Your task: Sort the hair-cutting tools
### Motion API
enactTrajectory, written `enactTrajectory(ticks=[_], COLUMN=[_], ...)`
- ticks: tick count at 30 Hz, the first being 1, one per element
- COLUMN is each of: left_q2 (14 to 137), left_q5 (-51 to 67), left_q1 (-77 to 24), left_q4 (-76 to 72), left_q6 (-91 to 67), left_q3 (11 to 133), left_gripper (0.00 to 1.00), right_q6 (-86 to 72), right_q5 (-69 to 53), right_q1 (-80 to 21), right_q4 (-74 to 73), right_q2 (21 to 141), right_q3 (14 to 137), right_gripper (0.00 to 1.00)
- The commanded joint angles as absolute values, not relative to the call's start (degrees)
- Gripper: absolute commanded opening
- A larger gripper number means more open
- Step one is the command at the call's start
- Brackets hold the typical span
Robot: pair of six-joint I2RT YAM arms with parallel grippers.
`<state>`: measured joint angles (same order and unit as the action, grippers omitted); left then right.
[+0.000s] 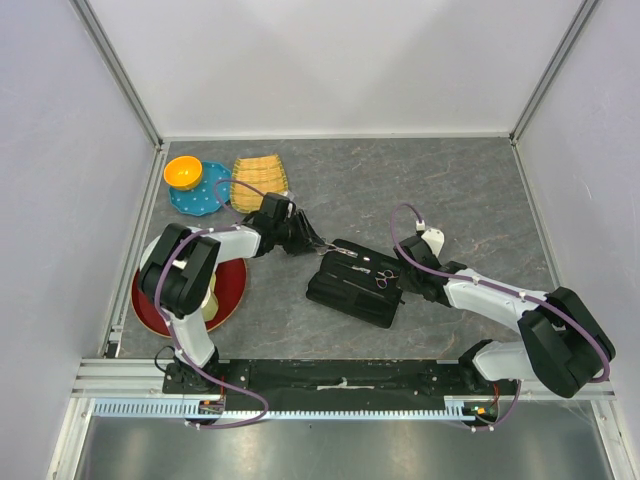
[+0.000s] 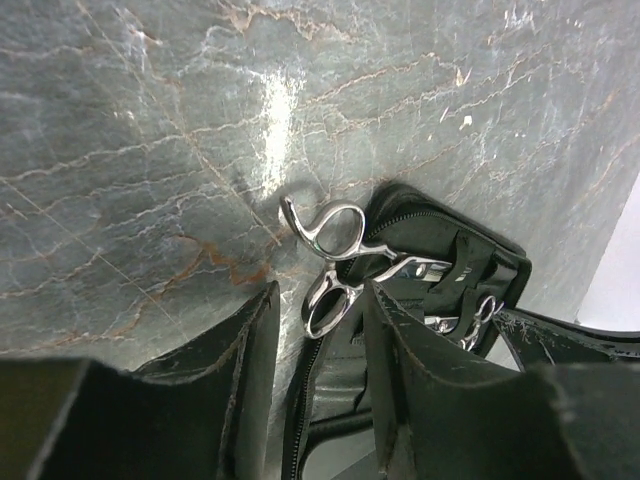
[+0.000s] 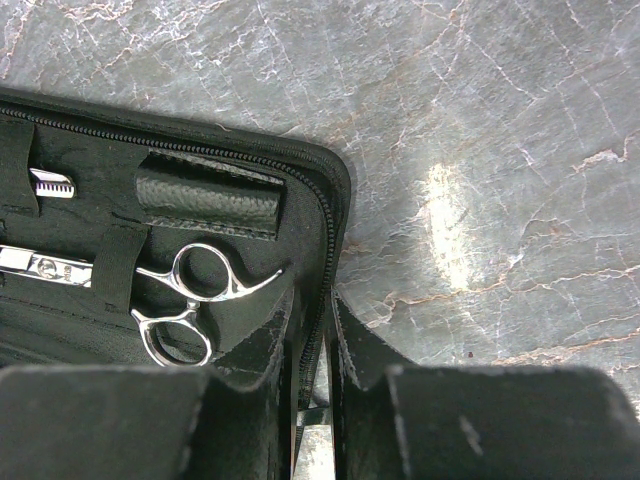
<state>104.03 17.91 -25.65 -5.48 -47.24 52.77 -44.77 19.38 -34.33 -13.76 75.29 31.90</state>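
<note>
My L gripper (image 2: 320, 292) is part open, gripping nothing. Slim silver metal scissors (image 2: 395, 268) lie on flat black zip case (image 2: 505, 262) edge, ring handles btwn my fingers. R gripper (image 3: 312, 305) pinched tight on case rim.

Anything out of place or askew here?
One pair of scissors lies skewed at the end of the case. Its ring handles overhang the zip edge onto the table, unlike the second scissors, which are strapped fully inside. Nothing else stands out.
</note>
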Motion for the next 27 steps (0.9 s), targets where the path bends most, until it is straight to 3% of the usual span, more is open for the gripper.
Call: enactTrajectory(ticks=[1, 11, 17, 21, 27], left_q2=[102.0, 101.9, 103.1, 104.0, 105.1], left_q5=[16.0, 13.5, 13.4, 13.9, 16.3], left_q1=[-26.5, -27.3, -27.9, -28.1, -28.7], left_q4=[-1.6, -0.4, 1.7, 2.2, 3.1], left_q6=[-43.9, -43.2, -43.1, -42.5, -41.7], left_q3=[55.5, 55.6, 57.1, 58.4, 60.5], left_gripper=[0.44, 0.33, 0.2, 0.02, 0.02], right_q6=[-46.1, -46.2, -46.3, -46.0, -45.6], right_q5=[16.4, 16.4, 16.3, 16.3, 16.4], right_q1=[-34.6, -34.6, -34.6, -34.6, -34.7], right_q4=[-12.0, -11.8, -11.6, -11.4, -11.3], right_q2=[77.0, 77.2, 77.2, 77.3, 77.8], right_q3=[30.7, 30.1, 30.1, 30.2, 30.7], right_gripper=[0.2, 0.19, 0.19, 0.17, 0.14])
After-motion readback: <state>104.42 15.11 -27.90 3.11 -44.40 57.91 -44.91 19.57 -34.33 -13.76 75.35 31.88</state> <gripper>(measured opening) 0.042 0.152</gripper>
